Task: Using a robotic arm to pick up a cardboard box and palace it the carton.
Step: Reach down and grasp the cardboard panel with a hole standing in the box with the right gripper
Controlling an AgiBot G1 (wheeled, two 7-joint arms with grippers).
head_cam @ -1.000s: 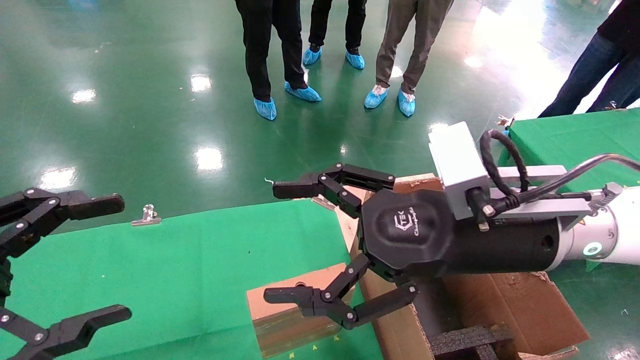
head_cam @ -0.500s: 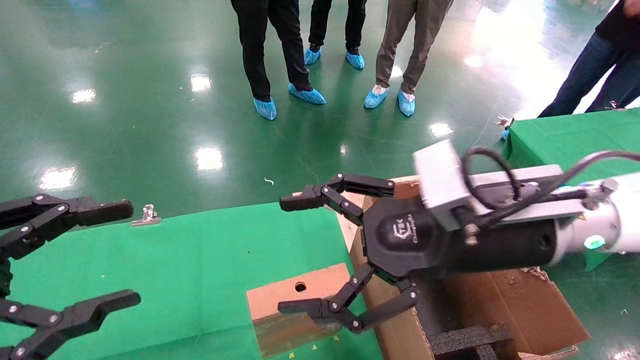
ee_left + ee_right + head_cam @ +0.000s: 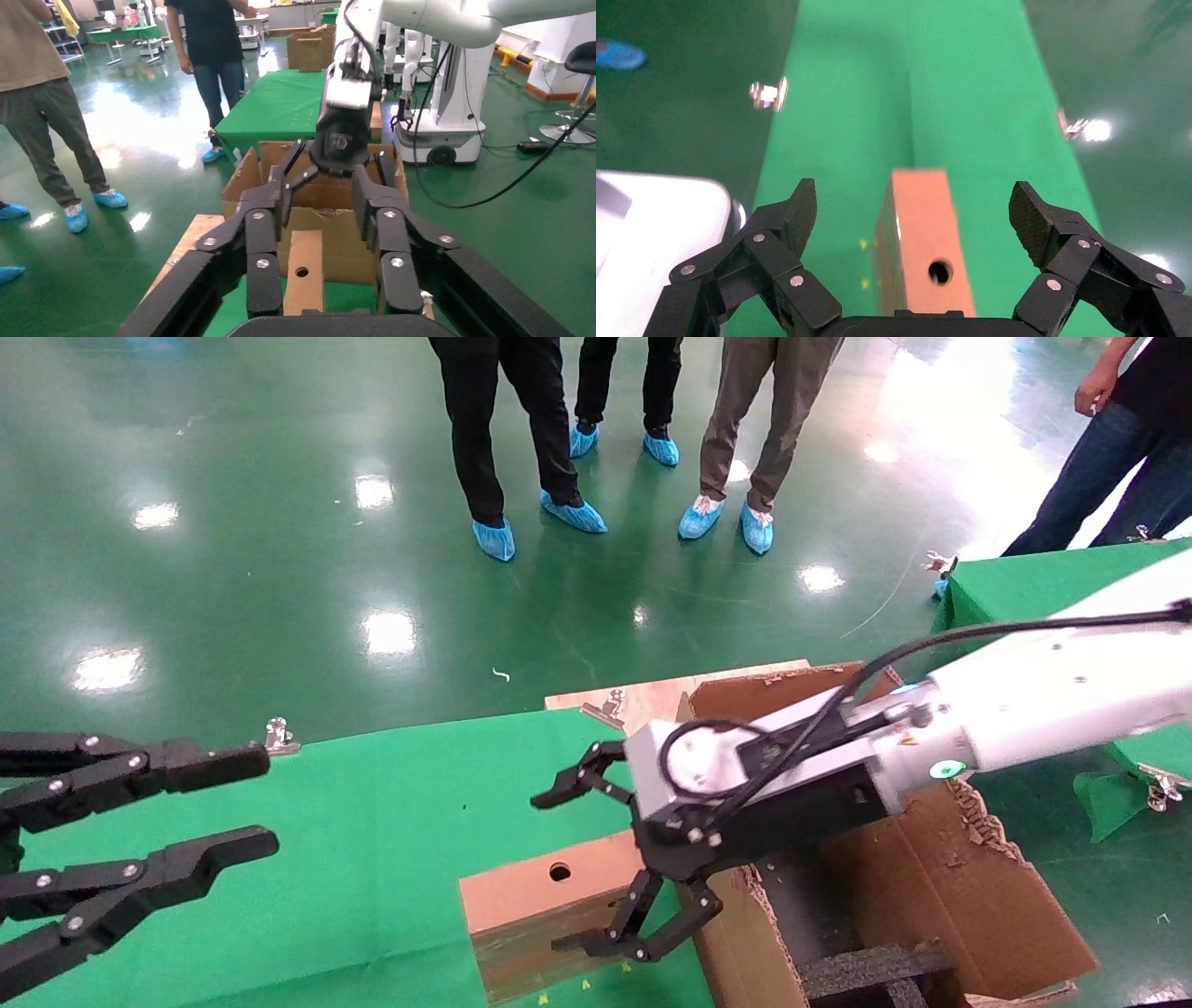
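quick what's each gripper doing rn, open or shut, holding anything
Left gripper: closing, empty, hanging over the green table's left end.
Right gripper: open, empty, fingers straddling the cardboard box without touching it.

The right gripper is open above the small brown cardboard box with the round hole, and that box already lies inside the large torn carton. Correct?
Not quite. The open right gripper does hover over the small brown cardboard box with the round hole, but that box lies on the green cloth-covered table, beside the large torn-flapped carton, not in it. The head view shows this.
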